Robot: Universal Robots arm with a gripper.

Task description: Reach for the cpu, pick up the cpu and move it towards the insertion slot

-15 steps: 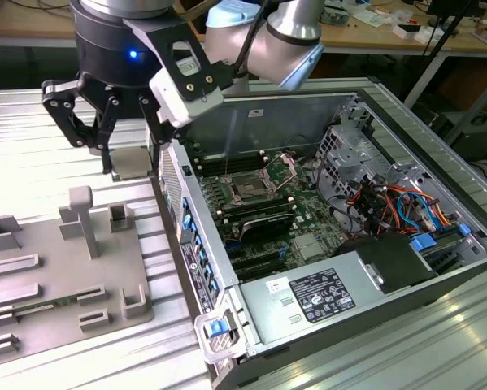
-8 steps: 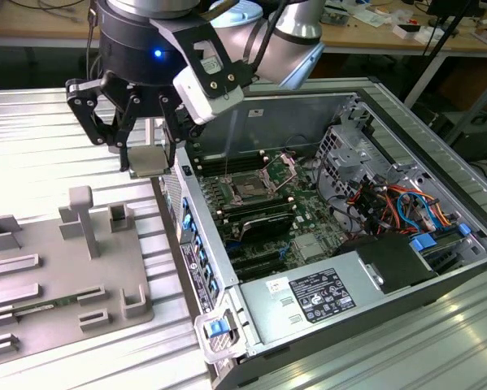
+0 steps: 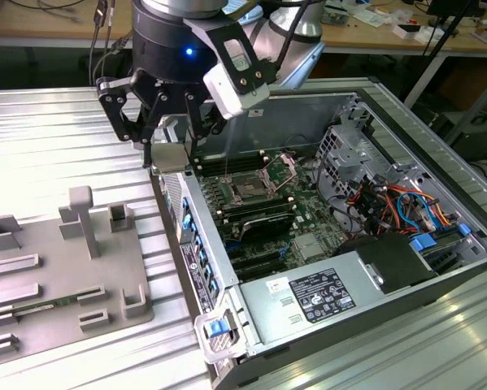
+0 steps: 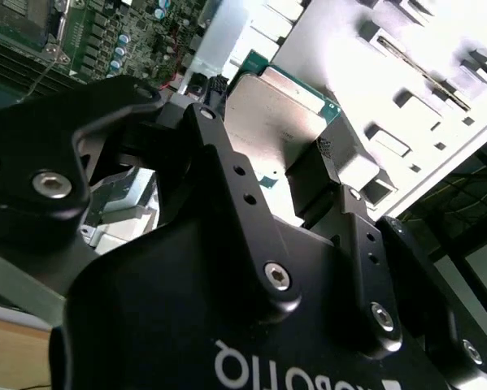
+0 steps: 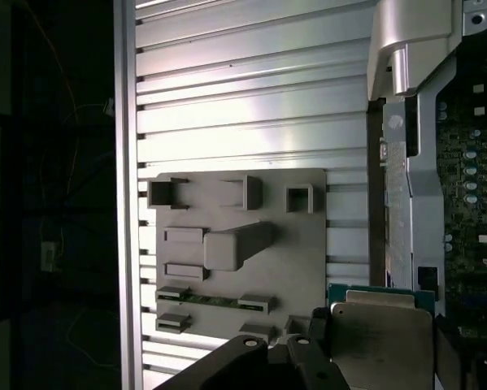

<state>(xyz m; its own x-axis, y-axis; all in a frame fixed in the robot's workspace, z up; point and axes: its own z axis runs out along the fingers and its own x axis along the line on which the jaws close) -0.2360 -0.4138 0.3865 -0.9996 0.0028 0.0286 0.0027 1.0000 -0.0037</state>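
My gripper [image 3: 168, 161] is shut on the cpu [image 3: 170, 153], a thin square chip with a silvery metal top. It hangs above the edge of the open computer case, on the exterior view's left of it. Both wrist views show the cpu [image 4: 280, 106] [image 5: 381, 329] clamped between the black fingers [image 4: 328, 175]. The insertion slot [image 3: 250, 189], a square socket with a dark centre and a silver frame, lies on the green motherboard [image 3: 308, 244] inside the case. It is to the exterior view's right of the gripper and lower, with its latch [image 3: 285, 166] raised.
A grey fixture plate [image 3: 56, 268] [image 5: 243, 244] with raised blocks lies on the ribbed metal table [image 3: 48, 138]. The case holds a power supply [image 3: 308, 296], a drive cage with coloured cables [image 3: 389, 203] and long black memory slots [image 3: 259, 219]. A workbench [image 3: 373, 24] stands behind.
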